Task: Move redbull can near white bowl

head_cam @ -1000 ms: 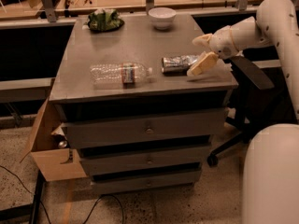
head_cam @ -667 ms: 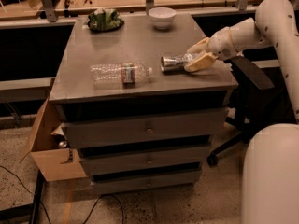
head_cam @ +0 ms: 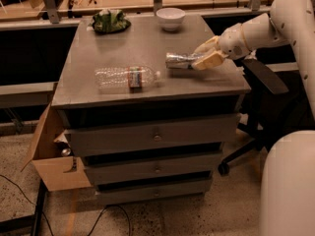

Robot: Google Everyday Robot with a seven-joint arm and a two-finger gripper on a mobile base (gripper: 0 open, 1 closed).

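The redbull can (head_cam: 178, 60), slim and shiny silver, is held on its side just above the grey cabinet top (head_cam: 98, 48), right of centre. My gripper (head_cam: 203, 56) reaches in from the right, and its pale fingers (head_cam: 210, 60) are closed around the can's right end. The white bowl (head_cam: 171, 18) stands at the far edge of the top, behind the can and a little to its left, well apart from it.
A clear water bottle (head_cam: 127, 76) with a red-and-white label lies left of the can, near the front edge. A green bag (head_cam: 109, 21) sits at the back left. A cardboard box (head_cam: 54, 166) stands left of the drawers, and an office chair (head_cam: 263, 77) stands at the right.
The gripper has closed onto the can's right end. The can has shifted slightly away from the front edge, toward the bowl.
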